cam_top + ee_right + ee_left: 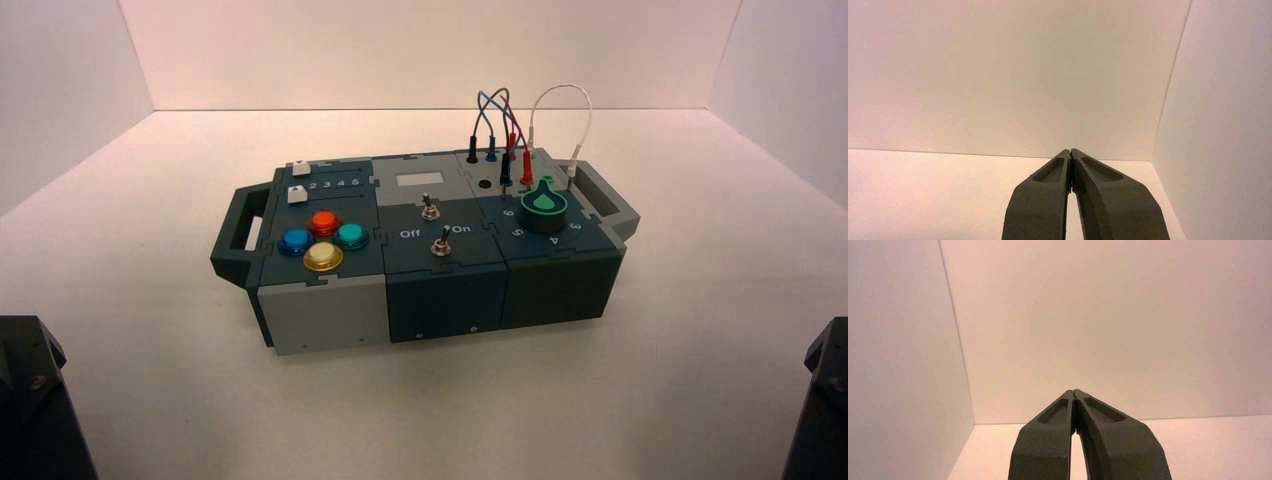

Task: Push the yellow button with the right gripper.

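The yellow button [323, 257] sits at the front of a cluster of round buttons on the left part of the box [330, 315], with a blue button [295, 241], an orange-red button [324, 222] and a teal button [351, 235] around it. My right gripper [1070, 151] is shut and empty, parked far from the box, facing the white back wall. My left gripper [1074, 391] is also shut and empty, parked, facing a wall corner. In the high view only dark arm parts show at the bottom left corner [35, 400] and the bottom right corner [822, 400].
The box's middle bears two toggle switches [438, 244] lettered Off and On. A green knob [543, 205] and plugged wires [500, 130] are on its right part. White sliders [296, 194] sit at the back left. Handles stick out at both ends. White walls enclose the table.
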You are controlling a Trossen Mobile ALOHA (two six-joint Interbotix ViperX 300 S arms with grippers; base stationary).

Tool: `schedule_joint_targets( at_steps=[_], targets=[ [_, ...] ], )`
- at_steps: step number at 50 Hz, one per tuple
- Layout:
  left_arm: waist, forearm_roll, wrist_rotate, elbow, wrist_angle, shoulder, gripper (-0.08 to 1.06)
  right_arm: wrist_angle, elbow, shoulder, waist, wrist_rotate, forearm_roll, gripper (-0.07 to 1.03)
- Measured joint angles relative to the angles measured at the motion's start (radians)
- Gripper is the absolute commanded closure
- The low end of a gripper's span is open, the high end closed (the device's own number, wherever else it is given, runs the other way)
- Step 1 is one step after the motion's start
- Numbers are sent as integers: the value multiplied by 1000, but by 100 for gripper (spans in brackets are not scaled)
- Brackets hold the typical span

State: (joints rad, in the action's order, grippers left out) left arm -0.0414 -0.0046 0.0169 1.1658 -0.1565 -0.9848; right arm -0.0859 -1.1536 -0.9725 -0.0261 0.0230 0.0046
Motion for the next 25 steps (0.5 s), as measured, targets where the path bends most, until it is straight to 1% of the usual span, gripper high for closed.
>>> schedule_joint_targets(
  at_steps=[8, 17, 22, 25],
  targets=[
    [-20, 0, 14, 0, 20, 0, 100, 3, 0, 6, -9, 0, 0, 99],
    [-57, 0, 41, 0, 29, 0, 100, 11, 0, 9, -20, 0, 0, 99],
    [-67, 0, 44, 0, 32, 6, 100, 21, 0, 9, -34, -2, -2, 99],
    [-74, 0, 46, 0, 40, 8, 100, 41, 0, 9, -52, 0, -2, 99]
  ],
)
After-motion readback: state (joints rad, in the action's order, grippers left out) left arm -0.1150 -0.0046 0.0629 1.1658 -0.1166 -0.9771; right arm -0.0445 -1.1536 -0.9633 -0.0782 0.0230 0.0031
